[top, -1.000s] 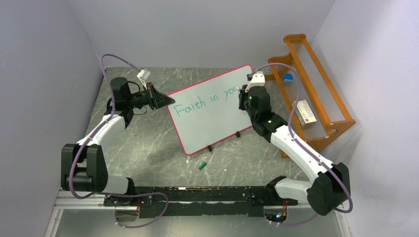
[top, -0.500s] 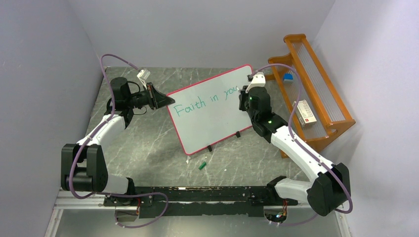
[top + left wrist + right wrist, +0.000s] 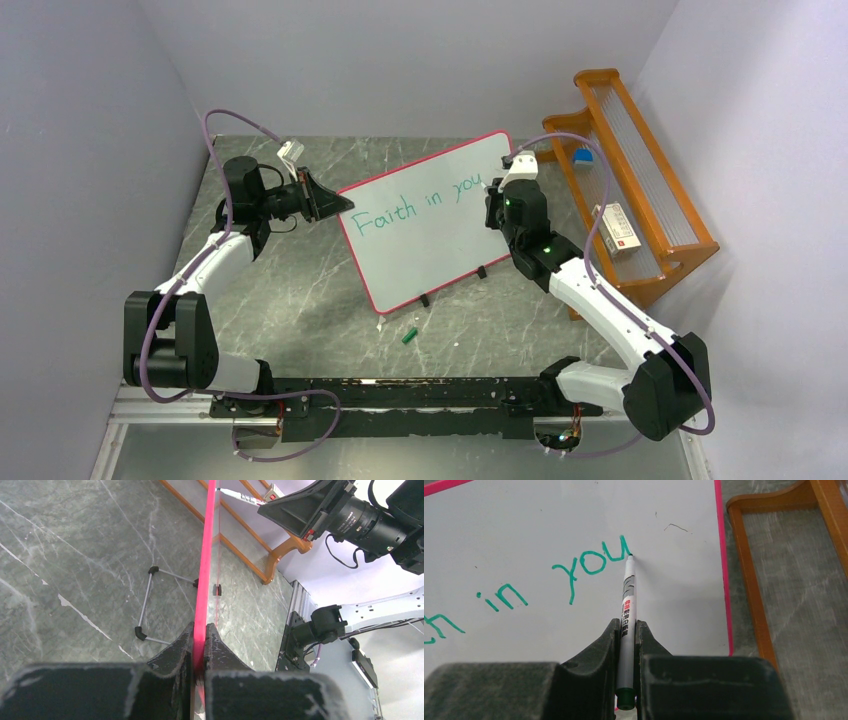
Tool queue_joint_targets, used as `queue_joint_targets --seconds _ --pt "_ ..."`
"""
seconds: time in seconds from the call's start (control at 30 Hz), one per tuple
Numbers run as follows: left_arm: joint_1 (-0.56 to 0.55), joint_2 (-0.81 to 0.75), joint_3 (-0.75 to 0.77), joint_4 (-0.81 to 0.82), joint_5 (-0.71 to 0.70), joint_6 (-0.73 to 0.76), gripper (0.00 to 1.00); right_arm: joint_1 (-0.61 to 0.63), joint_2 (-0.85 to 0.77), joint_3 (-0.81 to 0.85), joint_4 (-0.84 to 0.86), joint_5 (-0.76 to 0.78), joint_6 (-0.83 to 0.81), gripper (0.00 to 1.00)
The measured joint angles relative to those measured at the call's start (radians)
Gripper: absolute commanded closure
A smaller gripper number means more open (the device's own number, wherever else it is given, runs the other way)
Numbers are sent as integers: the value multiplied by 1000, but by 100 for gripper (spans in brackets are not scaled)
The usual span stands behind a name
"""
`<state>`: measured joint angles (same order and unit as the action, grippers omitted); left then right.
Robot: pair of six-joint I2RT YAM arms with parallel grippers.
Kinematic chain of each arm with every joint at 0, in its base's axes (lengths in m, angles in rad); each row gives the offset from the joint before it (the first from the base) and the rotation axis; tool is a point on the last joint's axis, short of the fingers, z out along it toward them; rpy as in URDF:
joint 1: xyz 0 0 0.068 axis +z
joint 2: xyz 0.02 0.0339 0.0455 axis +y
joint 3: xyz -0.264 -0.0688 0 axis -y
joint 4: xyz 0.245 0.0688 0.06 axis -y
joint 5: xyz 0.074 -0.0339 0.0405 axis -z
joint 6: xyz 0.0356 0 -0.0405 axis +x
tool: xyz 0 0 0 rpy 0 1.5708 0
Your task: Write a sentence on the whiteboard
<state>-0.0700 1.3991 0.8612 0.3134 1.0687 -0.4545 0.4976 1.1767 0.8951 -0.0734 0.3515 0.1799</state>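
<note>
My left arm [image 3: 215, 262] and right arm [image 3: 600, 305] are white shells with black joints. A purple cable [image 3: 209, 130] loops along each. Two small green lights [image 3: 545, 245] glow on the right one. My black fingers [image 3: 172, 655] have pale, scuffed edges.

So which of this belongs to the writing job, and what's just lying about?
Job: whiteboard, green writing, marker in the right fingers, left fingers clamping the board's edge.
Lying about: green cap, orange wooden rack, white box and blue item on it.
</note>
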Motion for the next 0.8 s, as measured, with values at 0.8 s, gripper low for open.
queue_joint_targets --seconds 0.8 --pt "0 0 4 -8 1 7 95 -10 -3 5 1 10 -3 100"
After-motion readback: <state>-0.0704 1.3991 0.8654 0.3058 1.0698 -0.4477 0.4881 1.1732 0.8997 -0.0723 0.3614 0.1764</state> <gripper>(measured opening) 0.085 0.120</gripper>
